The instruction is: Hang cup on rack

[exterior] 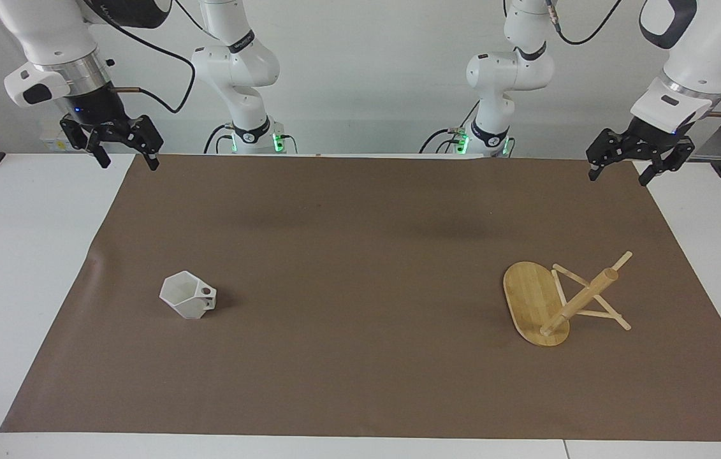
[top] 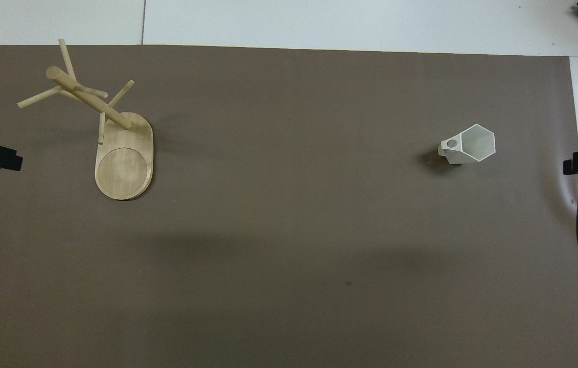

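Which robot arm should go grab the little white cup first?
Probably the right arm. The cup stands upright at its end of the table, and the right gripper is open and holds nothing. The left gripper, open too, hangs at the rack's end, away from the cup.

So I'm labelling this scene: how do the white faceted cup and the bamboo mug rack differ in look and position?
The small matte white faceted cup is squat and angular, while the light bamboo mug rack is taller, with a round post and thin pegs on an oval base. The cup sits toward the right arm's end of the table, the rack toward the left arm's end. Both stand upright on the brown mat, untouched and apart.
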Robot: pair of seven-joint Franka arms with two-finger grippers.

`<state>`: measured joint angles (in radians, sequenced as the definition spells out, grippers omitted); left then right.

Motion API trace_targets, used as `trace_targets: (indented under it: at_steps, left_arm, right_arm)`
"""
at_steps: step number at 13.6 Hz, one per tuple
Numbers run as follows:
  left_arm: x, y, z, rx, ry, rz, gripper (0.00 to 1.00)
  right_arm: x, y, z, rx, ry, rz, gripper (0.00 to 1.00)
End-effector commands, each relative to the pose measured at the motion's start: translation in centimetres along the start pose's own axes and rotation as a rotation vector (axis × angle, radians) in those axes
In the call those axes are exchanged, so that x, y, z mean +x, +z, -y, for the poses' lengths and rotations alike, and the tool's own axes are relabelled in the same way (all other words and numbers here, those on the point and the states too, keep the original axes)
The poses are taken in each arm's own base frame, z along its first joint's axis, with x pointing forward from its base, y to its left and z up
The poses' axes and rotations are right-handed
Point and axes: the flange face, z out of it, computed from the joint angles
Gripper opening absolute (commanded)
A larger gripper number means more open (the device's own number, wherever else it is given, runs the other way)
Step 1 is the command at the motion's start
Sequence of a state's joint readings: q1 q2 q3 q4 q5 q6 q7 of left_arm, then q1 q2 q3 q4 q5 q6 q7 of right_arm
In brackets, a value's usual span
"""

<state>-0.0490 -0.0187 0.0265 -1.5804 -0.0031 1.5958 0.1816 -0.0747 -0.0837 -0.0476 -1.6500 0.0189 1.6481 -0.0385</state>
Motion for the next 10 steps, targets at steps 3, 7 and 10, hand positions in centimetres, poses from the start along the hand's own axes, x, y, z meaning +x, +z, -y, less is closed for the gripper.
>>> trace_targets:
  at_steps: [3, 7, 10]
  left_arm:
    - [-1.1, -0.4, 0.3, 0.031, 0.009, -0.016, 1.0]
    - [-1.5, -0.3, -0.1, 0.025, 0.013, 0.005, 1.0]
    - [-1.9, -0.4, 1.1, 0.025, -0.01, 0.008, 1.0]
  right_arm:
    - [0.9, 1.7, -0.7, -0.011, -0.093, -0.034, 1.0]
    - [2.8, 7.5, -1.1, -0.019, -0.09, -0.083, 1.0]
    - [5.4, 13.0, -1.4, -0.024, -0.099, -0.069, 1.0]
